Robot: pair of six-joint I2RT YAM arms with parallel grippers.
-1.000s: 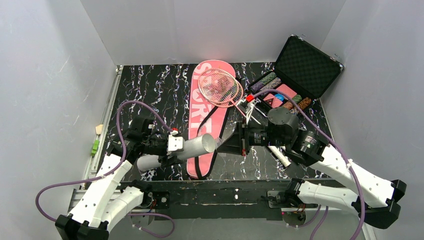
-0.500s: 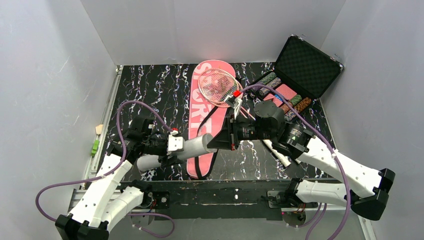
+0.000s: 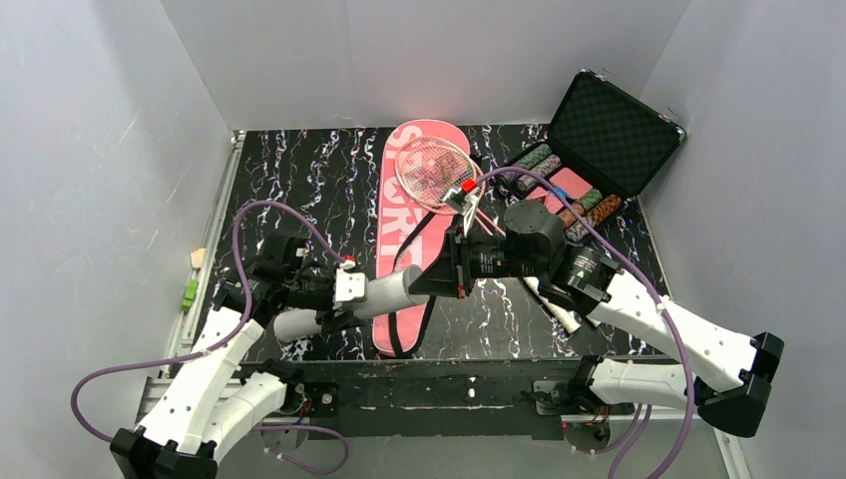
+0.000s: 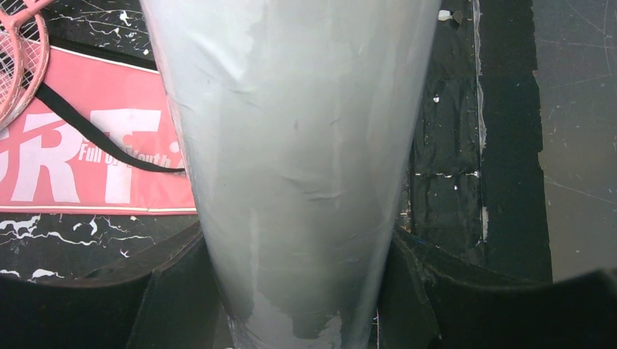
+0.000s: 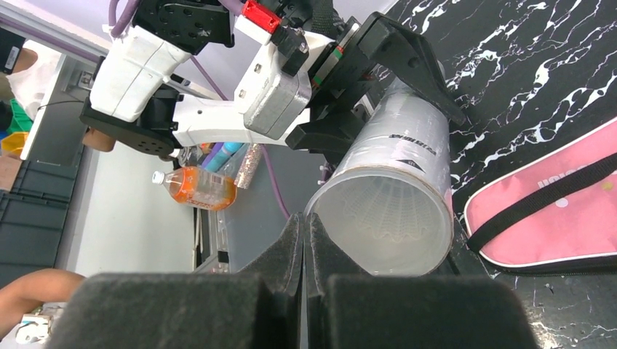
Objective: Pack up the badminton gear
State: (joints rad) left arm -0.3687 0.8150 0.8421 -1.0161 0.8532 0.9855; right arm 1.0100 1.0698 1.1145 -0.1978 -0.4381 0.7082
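My left gripper [image 3: 349, 290] is shut on the white tube [image 3: 384, 292] and holds it tilted above the table, its open mouth up and to the right. The tube fills the left wrist view [image 4: 291, 145], between the gripper's [image 4: 291, 298] fingers. My right gripper [image 3: 416, 286] is shut with nothing between its jaws. Its tips [image 5: 304, 218] sit at the rim of the tube's [image 5: 396, 174] mouth. A white shuttlecock [image 5: 385, 214] sits inside the tube. The pink SPORT bag [image 3: 399, 329] lies below. Pink racket heads [image 3: 434, 172] rest on its far end, and a white handle [image 3: 559, 311] shows under my right arm.
The open black case of poker chips [image 3: 599, 130] stands at the back right. Small green [image 3: 190, 292] and tan [image 3: 198, 257] pieces sit on the table's left rail. An orange bottle [image 5: 196, 187] lies off the table, beyond my left arm.
My right arm has moved slightly left, its shut tips still at the tube's mouth. The left arm and tube have not moved.
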